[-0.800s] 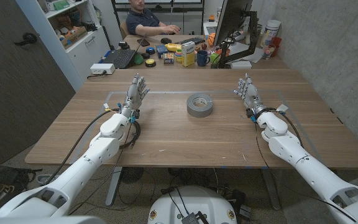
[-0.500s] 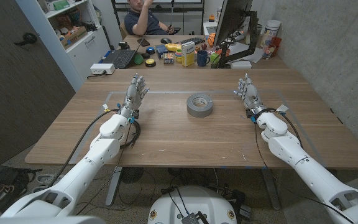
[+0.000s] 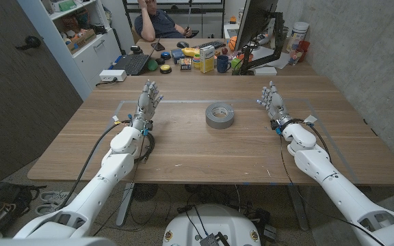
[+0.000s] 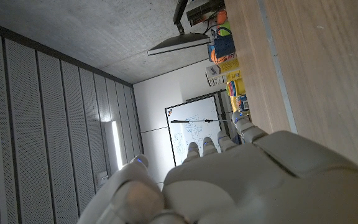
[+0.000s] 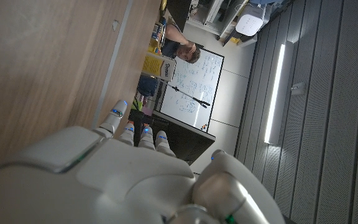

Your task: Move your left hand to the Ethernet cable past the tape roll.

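grey tape roll [image 3: 220, 115] mid-table between left hand [image 3: 148, 104] and right hand [image 3: 272, 102]

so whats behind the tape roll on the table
Past the grey tape roll there is bare wooden table, then a second desk with a keyboard, a blue mug and a monitor. No Ethernet cable can be made out there.
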Robot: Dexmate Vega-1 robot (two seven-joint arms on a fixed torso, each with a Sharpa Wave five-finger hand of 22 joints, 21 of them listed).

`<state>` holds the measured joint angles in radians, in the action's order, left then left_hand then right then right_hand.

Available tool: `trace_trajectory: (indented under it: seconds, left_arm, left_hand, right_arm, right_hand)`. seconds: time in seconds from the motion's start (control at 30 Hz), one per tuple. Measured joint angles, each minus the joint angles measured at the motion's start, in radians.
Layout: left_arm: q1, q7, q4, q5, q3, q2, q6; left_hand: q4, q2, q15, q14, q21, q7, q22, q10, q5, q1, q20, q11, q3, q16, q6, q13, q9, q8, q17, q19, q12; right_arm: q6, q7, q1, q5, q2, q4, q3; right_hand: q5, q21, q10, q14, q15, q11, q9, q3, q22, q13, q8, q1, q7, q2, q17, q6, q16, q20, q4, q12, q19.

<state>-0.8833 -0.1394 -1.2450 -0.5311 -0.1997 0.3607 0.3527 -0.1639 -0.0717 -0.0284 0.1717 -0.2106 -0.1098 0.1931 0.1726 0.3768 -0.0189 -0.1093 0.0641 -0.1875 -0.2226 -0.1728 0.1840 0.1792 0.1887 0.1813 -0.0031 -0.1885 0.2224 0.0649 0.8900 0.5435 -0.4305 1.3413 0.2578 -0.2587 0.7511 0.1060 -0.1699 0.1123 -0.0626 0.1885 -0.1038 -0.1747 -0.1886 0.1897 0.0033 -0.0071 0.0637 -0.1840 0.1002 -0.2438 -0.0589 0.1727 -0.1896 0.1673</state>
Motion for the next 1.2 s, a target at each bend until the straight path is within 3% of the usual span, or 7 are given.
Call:
trace_trajectory:
  seconds: [0.07, 0.23, 0.43, 0.57, 1.03, 1.2]
  left_arm:
    - [-0.008, 0.011, -0.009, 0.012, 0.008, -0.006, 0.004]
    - [-0.037, 0.062, -0.038, 0.051, 0.029, -0.023, 0.019]
    - [-0.077, 0.158, -0.082, 0.114, 0.051, -0.044, 0.041]
    - [-0.109, 0.224, -0.12, 0.161, 0.066, -0.058, 0.051]
    - [-0.215, 0.528, -0.253, 0.412, 0.115, -0.1, 0.061]
    - [-0.275, 0.622, -0.342, 0.517, 0.143, -0.115, 0.027]
  left_hand:
    - [0.004, 0.0, 0.0, 0.0, 0.004, -0.02, 0.0, 0.0, 0.001, 0.0, -0.025, 0.0, 0.004, 0.002, 0.001, 0.0, 0.0, 0.0, 0.0, -0.007, 0.0]
    - [0.01, -0.007, 0.024, 0.001, 0.008, -0.048, 0.0, -0.004, 0.004, -0.007, -0.049, 0.004, 0.01, 0.011, 0.001, 0.0, 0.0, 0.0, 0.0, -0.024, 0.004]
    - [0.016, 0.0, 0.036, 0.0, 0.011, -0.065, -0.001, -0.004, 0.008, -0.016, -0.042, 0.004, 0.012, 0.013, -0.004, 0.0, 0.0, 0.004, 0.0, -0.031, 0.004]
    - [0.034, 0.015, 0.046, 0.0, 0.011, -0.096, -0.003, -0.004, 0.008, -0.031, -0.039, 0.004, 0.017, 0.012, -0.001, 0.0, 0.002, 0.004, 0.0, -0.034, -0.004]
    - [0.054, 0.038, 0.046, 0.0, 0.011, -0.096, -0.002, -0.004, 0.016, -0.053, -0.049, 0.004, 0.021, 0.007, -0.001, 0.0, 0.005, 0.012, 0.003, -0.036, -0.008]
    - [0.068, 0.044, 0.05, 0.002, 0.015, -0.096, -0.002, -0.011, 0.019, -0.067, -0.061, 0.011, 0.018, 0.008, -0.001, 0.0, 0.009, 0.012, 0.003, -0.048, -0.015]
  right_arm:
    - [-0.002, 0.006, -0.002, -0.006, 0.006, -0.004, -0.006]
    - [-0.005, 0.021, -0.008, -0.018, 0.021, -0.016, -0.02]
    - [-0.009, 0.036, -0.012, -0.029, 0.032, -0.026, -0.03]
    - [-0.012, 0.048, -0.017, -0.036, 0.041, -0.035, -0.038]
    - [-0.015, 0.076, -0.031, -0.05, 0.062, -0.063, -0.052]
    - [-0.016, 0.095, -0.037, -0.054, 0.068, -0.075, -0.054]
  right_hand:
    - [0.0, 0.0, 0.0, 0.0, 0.0, 0.0, 0.0, 0.0, 0.0, 0.0, 0.0, 0.0, 0.0, 0.0, 0.0, 0.0, 0.0, 0.0, 0.0, 0.0, 0.0]
    - [0.0, 0.0, 0.0, 0.0, 0.0, 0.0, 0.0, 0.0, 0.0, 0.0, 0.0, 0.0, 0.0, 0.0, 0.0, 0.0, 0.0, 0.0, 0.0, 0.0, 0.0]
    - [0.0, -0.004, 0.004, 0.0, 0.0, 0.004, 0.0, 0.003, 0.0, 0.0, 0.0, 0.0, 0.0, 0.0, 0.0, 0.0, 0.0, 0.0, 0.003, 0.0, 0.0]
    - [0.0, -0.004, 0.004, 0.0, 0.0, 0.004, 0.0, 0.003, 0.0, 0.0, 0.0, 0.0, -0.004, 0.0, 0.0, 0.004, 0.0, 0.0, 0.003, 0.0, 0.0]
    - [0.0, -0.008, 0.004, 0.0, 0.0, 0.004, 0.0, 0.007, 0.0, 0.0, 0.0, 0.0, -0.004, 0.0, 0.0, 0.004, 0.0, 0.0, -0.001, 0.0, 0.0]
    - [0.0, -0.012, 0.004, 0.0, 0.0, 0.004, 0.0, 0.009, 0.0, 0.0, 0.0, 0.0, -0.004, 0.0, 0.0, 0.004, 0.0, 0.0, 0.0, 0.0, 0.0]
